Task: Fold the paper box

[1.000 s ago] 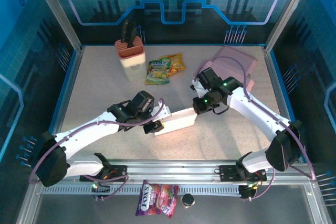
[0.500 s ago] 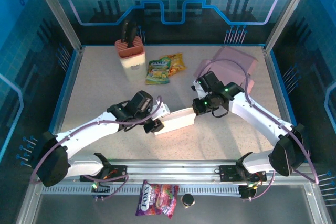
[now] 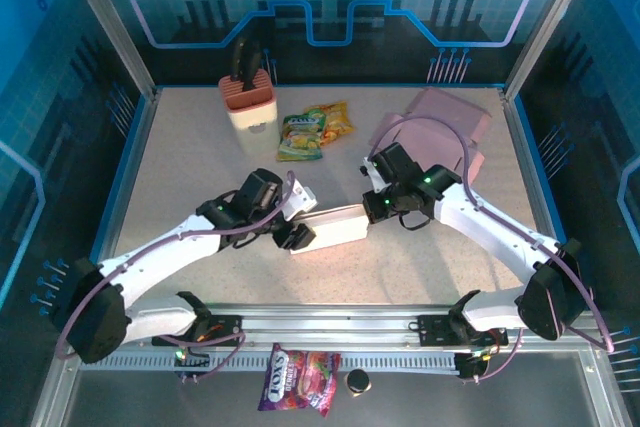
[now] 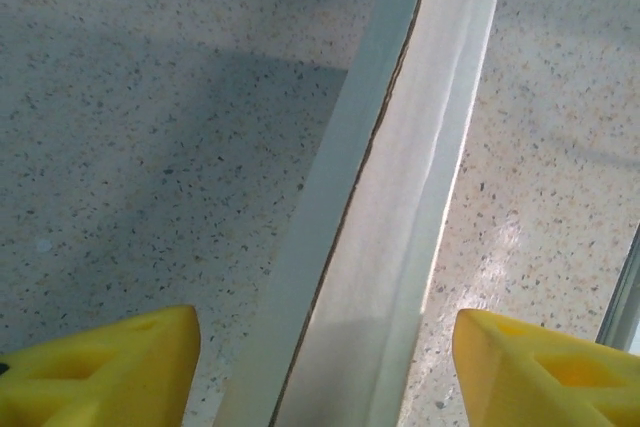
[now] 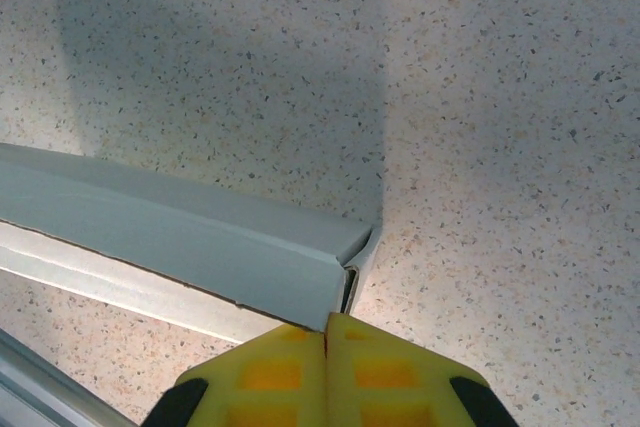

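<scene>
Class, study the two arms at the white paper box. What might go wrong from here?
1. The left gripper stands open astride the box, so nothing grips that end; it may slide.
2. The shut right gripper sits at the box's corner; a push might crush it or slip off.

My left gripper (image 4: 322,375) holds its yellow fingertips (image 4: 100,372) wide apart at seven and five o'clock. Between them a long white folded paper box (image 4: 400,197) runs toward one o'clock over the speckled tabletop (image 4: 150,147).

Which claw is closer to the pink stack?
Right. The right claw sits in front and left of the pink stack; the left claw is farther left, past the paper box.
</scene>
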`<state>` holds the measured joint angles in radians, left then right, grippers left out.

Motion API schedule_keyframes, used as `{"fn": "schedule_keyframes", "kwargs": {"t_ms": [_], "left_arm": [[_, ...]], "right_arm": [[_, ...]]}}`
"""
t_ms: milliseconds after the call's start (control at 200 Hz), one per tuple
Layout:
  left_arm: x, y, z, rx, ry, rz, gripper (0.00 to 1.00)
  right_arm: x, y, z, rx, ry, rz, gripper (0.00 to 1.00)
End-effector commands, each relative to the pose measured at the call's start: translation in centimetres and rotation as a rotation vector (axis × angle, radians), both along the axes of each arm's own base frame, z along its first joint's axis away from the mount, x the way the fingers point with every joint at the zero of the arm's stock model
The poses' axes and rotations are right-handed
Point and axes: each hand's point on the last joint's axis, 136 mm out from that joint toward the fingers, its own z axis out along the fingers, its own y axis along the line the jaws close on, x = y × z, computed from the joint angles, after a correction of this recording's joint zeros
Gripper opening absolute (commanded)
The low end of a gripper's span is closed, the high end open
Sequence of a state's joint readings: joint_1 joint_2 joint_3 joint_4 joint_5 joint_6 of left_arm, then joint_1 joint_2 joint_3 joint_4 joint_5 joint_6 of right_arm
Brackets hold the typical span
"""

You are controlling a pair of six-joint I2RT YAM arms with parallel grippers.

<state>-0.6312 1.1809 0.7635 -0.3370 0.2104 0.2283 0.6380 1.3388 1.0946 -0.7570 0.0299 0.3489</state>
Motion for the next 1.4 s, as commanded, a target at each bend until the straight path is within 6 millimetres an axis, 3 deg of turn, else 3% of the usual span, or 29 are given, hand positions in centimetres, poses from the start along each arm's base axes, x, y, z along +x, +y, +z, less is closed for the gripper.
{"fn": "schedule_keyframes", "kwargs": {"t_ms": [0,235,355,505,625,700,1081,1266,1396], "left_arm": [[0.0,0.5,1.4,-0.06,-0.017,0.067,0.71],[0.0,2.2,3.7,-0.108,-0.049,0.193,0.73],[0.0,3.7,5.2,-0.118,-0.018,0.305,0.65],[-0.3,6.3,6.2,-0.053,0.201,0.485,0.54],[-1.4,5.7,5.7,0.015,0.378,0.449,0.44],[-1.8,5.5,5.1,0.059,0.441,0.435,0.43],[-1.3,5.6,4.4,0.105,0.407,0.396,0.47],[-2.1,3.5,5.5,0.096,0.26,0.121,0.59],[-1.1,3.8,4.7,0.186,0.136,0.046,0.68]], "right_arm": [[-0.8,-0.3,-0.5,-0.04,0.026,-0.021,0.0],[-0.9,0.0,-0.5,-0.056,0.03,-0.046,0.0],[-0.9,0.1,-0.5,-0.063,0.036,-0.052,0.0],[-0.7,0.2,-0.1,-0.065,0.034,-0.059,0.0],[-0.6,0.5,-0.1,-0.06,0.041,-0.058,0.0],[-0.5,0.5,-0.1,-0.062,0.04,-0.061,0.0],[-0.7,0.6,-0.2,-0.055,0.047,-0.058,0.0],[-0.8,0.6,-0.3,-0.055,0.053,-0.054,0.0],[-1.0,0.5,-0.4,-0.053,0.056,-0.055,0.0]]}}
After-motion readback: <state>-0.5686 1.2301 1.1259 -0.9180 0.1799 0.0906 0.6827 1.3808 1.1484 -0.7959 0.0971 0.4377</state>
